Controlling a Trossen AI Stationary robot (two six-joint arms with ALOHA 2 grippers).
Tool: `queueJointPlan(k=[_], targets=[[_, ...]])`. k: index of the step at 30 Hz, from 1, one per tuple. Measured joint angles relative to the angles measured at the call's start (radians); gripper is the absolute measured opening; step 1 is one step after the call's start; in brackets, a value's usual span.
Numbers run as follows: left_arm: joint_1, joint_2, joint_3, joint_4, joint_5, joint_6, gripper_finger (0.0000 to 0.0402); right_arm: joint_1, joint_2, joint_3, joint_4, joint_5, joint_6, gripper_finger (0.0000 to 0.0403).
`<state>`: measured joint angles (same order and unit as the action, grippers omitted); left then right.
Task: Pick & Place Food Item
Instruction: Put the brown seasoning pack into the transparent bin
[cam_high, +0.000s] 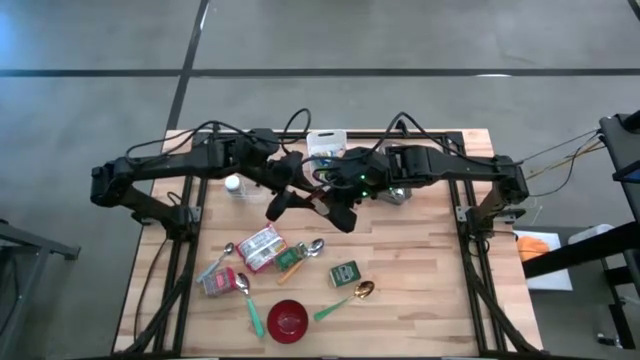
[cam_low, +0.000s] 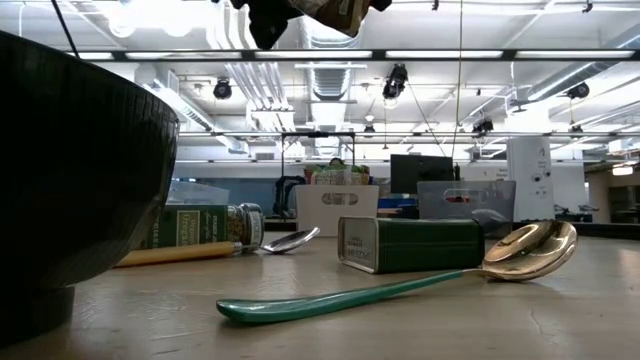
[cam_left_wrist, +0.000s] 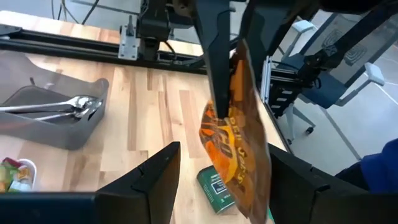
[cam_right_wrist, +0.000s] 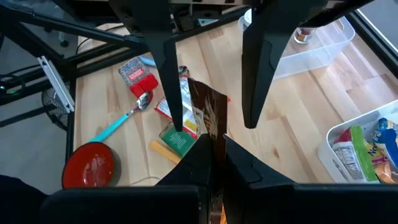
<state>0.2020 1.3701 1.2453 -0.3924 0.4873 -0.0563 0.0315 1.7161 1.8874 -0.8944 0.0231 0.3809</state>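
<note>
Orange snack packet (cam_left_wrist: 236, 146), lettering unreadable, pinched by right claw (cam_right_wrist: 214, 146)

An orange-and-brown foil snack packet (cam_left_wrist: 239, 143) hangs upright and crinkled above the bench (cam_high: 420, 260), pinched along its edge by the right pincer (cam_right_wrist: 216, 146).

Grey floor (cam_high: 420, 35), ceiling strip lights (cam_low: 330, 57), desks.
</note>
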Motion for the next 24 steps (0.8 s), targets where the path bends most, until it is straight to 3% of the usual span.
queueJointPlan(k=[5, 13, 18, 24], targets=[[0.000, 0.000, 0.000, -0.001, -0.023, -0.055, 0.0164, 0.000, 0.000, 0.000, 0.000, 0.000, -0.005, 0.0008], [0.000, 0.000, 0.000, -0.001, -0.023, -0.090, 0.0013, 0.000, 0.000, -0.006, 0.002, 0.002, -0.015, 0.0008], [0.000, 0.001, 0.000, -0.007, -0.051, -0.161, 0.0002, 0.000, 0.000, -0.025, 0.012, 0.006, -0.015, 0.0008], [-0.003, 0.001, 0.060, -0.097, -0.136, -0.104, 0.0001, -0.001, -0.001, -0.031, 0.037, 0.010, -0.015, 0.0008]])
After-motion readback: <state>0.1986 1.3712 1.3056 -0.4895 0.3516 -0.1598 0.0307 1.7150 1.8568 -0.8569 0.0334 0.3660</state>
